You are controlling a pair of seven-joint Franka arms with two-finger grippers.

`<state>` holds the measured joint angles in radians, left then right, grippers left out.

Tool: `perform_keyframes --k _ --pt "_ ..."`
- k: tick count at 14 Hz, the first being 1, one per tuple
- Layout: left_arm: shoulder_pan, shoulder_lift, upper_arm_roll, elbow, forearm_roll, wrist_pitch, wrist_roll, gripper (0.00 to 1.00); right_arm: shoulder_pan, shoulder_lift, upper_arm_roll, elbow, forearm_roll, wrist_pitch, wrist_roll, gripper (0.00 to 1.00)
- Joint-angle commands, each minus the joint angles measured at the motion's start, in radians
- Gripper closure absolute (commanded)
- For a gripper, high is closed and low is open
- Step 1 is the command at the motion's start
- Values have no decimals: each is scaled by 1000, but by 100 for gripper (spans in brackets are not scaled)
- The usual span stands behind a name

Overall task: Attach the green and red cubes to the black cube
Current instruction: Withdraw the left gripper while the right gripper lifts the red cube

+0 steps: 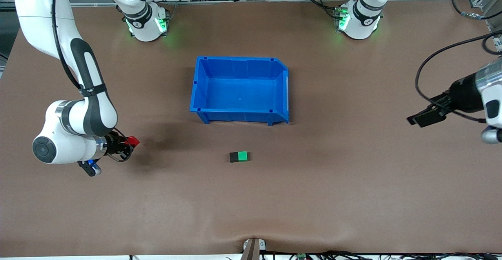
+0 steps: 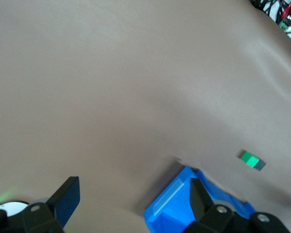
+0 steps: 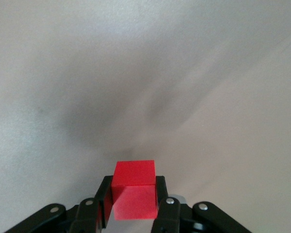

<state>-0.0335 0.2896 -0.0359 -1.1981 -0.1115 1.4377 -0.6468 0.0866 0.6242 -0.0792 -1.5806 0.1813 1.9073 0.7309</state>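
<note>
From the front we see the right gripper [image 1: 131, 144] pinching the red cube [image 1: 134, 140] above bare table [image 1: 353, 197] toward the right arm's end; the green cube [image 1: 243, 156] touches the black cube [image 1: 234, 157], nearer the camera than the blue bin [image 1: 240, 115]. The left gripper [image 1: 421, 118] waits, spread wide, over the table's other end. In the left wrist view we see its fingers [image 2: 65, 199] apart. In the right wrist view, we see fingers [image 3: 161, 194] clamping the cube.

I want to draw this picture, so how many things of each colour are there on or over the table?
Red: 1, the red cube, held in the right tool over the table.
Green: 1, the green cube, touching the black cube.
Black: 1, the black cube.
Blue: 1, the blue bin.
Total: 4
</note>
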Motion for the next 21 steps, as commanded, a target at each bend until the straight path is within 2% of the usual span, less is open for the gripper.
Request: perform_keyframes --k 1,3,5,7,9,12,15,17,21 --pt "44 -174 -22 -207 38 52 155 0 12 -24 -2 -12 18 -7 45 100" --pt "73 -249 -18 -286 38 81 249 0 22 -24 -2 -10 20 -5 57 100" --pt "96 -302 -16 -336 39 104 265 0 36 -23 -2 -4 20 -5 94 100" --pt "92 -375 -42 -360 114 104 358 0 56 -23 -2 2 21 -4 140 100" --pt "89 -372 -58 -368 116 112 441 0 73 -21 -2 2 30 -2 174 100" --pt "67 -360 -55 -396 128 167 432 0 88 -21 -2 4 87 -2 208 100" --pt "60 -369 -55 -437 125 171 431 0 114 -21 -4 14 86 -1 249 100" --pt "40 -372 -61 -428 127 196 427 0 116 -20 -4 21 87 1 277 100" --pt "40 -365 -70 -403 125 159 446 0 153 -15 -4 30 84 4 337 100"
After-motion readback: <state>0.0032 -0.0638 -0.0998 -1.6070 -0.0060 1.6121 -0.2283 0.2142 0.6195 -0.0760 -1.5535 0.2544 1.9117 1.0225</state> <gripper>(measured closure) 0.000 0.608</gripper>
